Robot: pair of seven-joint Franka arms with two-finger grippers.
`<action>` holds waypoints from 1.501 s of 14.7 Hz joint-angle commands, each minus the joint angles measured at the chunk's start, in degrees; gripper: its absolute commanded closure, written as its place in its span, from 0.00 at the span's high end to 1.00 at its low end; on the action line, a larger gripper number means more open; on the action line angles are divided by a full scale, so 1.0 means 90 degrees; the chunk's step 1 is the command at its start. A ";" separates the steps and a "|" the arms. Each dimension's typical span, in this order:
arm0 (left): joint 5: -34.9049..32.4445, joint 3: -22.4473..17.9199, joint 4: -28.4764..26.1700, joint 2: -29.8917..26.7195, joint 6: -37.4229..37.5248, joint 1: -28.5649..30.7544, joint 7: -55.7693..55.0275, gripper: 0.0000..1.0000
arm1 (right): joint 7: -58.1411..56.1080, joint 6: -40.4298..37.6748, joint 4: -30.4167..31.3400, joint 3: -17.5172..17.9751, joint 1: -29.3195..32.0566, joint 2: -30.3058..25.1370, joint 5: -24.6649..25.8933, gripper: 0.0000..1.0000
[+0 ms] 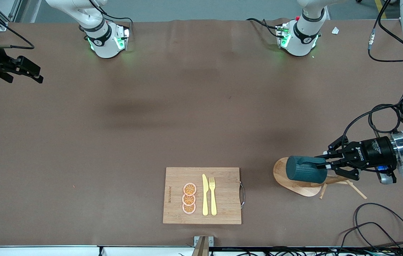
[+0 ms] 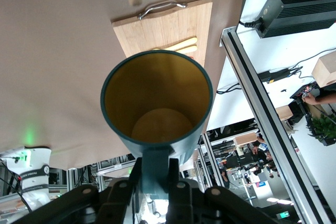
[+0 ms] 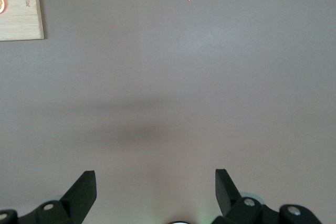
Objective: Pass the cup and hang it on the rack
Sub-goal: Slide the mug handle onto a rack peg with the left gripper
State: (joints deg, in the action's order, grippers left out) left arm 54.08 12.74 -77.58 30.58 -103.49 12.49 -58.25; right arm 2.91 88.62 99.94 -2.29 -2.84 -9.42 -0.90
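Setting: a brown-covered table (image 1: 187, 106), two arm bases along the top edge of the front view, loose cables at the lower right.

Item 1, cup (image 1: 306, 169): dark teal, ribbed wall, yellow-brown inside. It lies on its side in the air at the right of the front view, over the rack (image 1: 295, 185), mouth toward the left tool. Likely ceramic: rigid, moderately heavy for its size, glazed and so slippery, liable to chip if knocked on wood. Best hold is the handle or across the rim; the wall is too round to pinch securely.

Item 2, left tool (image 1: 325, 164): clamped tight on the cup's small handle, reaching in from the right edge of the frame.

Item 3, right tool (image 1: 23, 71): at the upper left of the front view, fingers spread wide, holding nothing; this arm waits.

Item 4, rack: pale wood, oval dish base partly under the cup, thin pegs showing at its lower right.

Item 5, cutting board (image 1: 203, 195): lower centre of the frame, carrying orange slices (image 1: 189, 198), a yellow knife (image 1: 205, 195) and a fork (image 1: 212, 195).

View notes: the left wrist view alone shows the cup's empty interior and the fingers pinching the handle at bottom centre. The front view alone shows the rack base. The right wrist view shows bare table and a board corner at upper left.
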 commanded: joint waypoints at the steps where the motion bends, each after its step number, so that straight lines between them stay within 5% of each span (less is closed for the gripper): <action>1: 0.0075 0.0039 -0.0003 0.0117 0.0024 0.0145 0.0368 0.00 | 0.0126 -0.0052 0.0018 0.0020 -0.0017 -0.0105 0.0021 1.00; 22: 0.0474 0.0078 -0.0003 0.0762 0.0649 0.0799 0.1188 0.00 | 0.0126 -0.0052 0.0018 0.0020 -0.0017 -0.0096 0.0012 1.00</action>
State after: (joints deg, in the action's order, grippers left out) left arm 55.84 12.77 -78.08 36.62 -99.19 18.38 -49.92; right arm 3.10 88.60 99.93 -2.24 -2.84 -9.42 -0.90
